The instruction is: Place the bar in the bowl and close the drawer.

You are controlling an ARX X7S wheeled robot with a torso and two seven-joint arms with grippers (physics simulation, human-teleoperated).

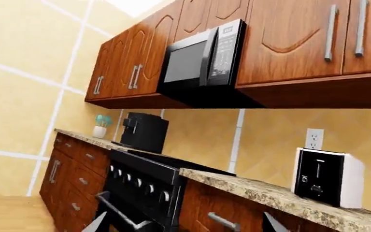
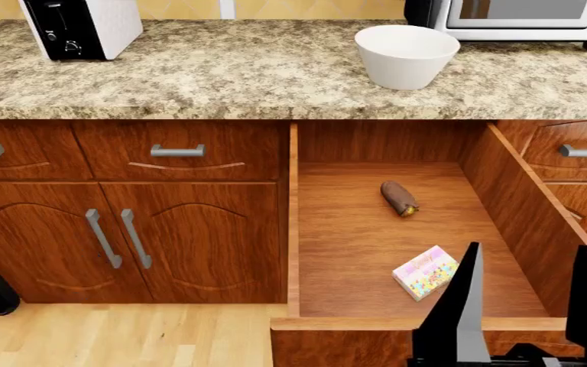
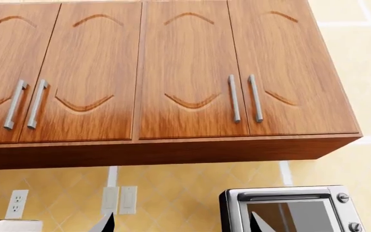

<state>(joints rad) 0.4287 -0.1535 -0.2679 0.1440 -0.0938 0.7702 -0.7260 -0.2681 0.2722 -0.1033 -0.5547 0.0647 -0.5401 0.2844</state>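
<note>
Head view first: showing the drawer pulled wide open, with the bar lying on its wood floor, well apart from a small colourful box nearer the front. Showing the bowl sitting up on the counter, near a toaster oven. Showing the right gripper spread open, holding nothing. Left wrist view: seeing a microwave, a stove and a toaster, left gripper tips wide apart. Right wrist view: seeing upper cabinets.
</note>
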